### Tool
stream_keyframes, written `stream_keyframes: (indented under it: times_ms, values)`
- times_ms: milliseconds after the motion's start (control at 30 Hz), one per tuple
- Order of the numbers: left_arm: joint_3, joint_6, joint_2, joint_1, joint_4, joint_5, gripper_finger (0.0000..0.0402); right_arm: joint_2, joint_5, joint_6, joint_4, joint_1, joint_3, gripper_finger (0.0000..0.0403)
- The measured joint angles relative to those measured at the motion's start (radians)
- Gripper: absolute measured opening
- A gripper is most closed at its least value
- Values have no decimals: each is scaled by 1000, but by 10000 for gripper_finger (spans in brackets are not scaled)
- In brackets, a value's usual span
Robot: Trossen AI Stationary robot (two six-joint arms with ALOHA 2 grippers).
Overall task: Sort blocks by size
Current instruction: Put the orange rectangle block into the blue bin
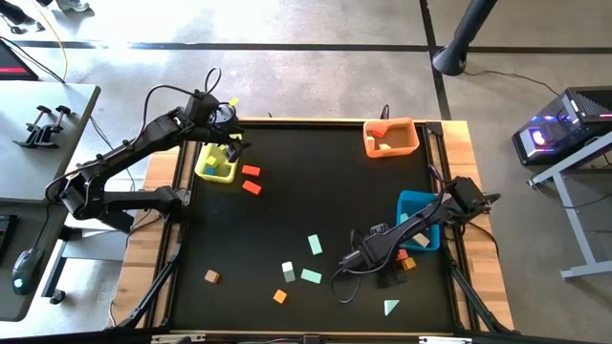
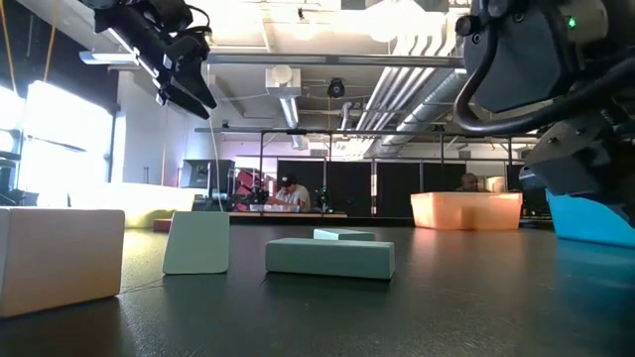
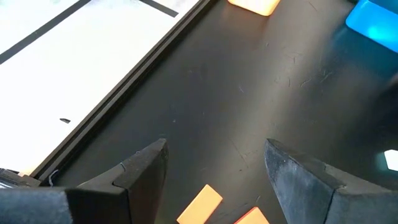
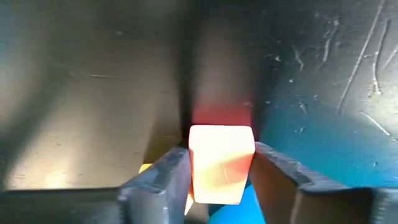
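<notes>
Right tool (image 4: 221,168): both dark fingers press the flat sides of a smooth, square-faced orange block (image 4: 221,163), which sits between them on the scratched matte black worktop (image 4: 93,93), beside the blue plastic bin (image 1: 418,212). Left tool (image 3: 214,174): fingers spread, gripping nothing, above the yellow bin (image 1: 214,168).

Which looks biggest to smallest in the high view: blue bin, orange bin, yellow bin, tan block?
1. Blue bin, though the right arm hides part of it.
2. Orange bin.
3. Yellow bin, partly under the left gripper.
4. Tan block, by far the smallest.
</notes>
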Motion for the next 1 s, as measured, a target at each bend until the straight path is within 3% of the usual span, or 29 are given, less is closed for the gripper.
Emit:
stream_keyframes:
  times_ms: [67, 267, 467, 667, 767, 1000]
  values:
    - [0, 0, 0, 0, 0, 0, 252, -1, 0, 0, -2, 0, 1, 126]
    - [0, 1, 0, 0, 0, 0, 252, 2, -16, 35, -26, -35, 18, 124]
    - [0, 1, 0, 0, 0, 0, 252, 2, -6, 24, 37, -98, 131, 132]
    - [0, 1, 0, 0, 0, 0, 252, -28, 119, 86, 57, -174, 267, 129]
    - [0, 6, 0, 0, 1, 0, 252, -94, 174, 150, 47, -214, 238, 130]
    - [0, 68, 0, -1, -3, 0, 252, -319, 165, 367, -150, -300, 85, 130]
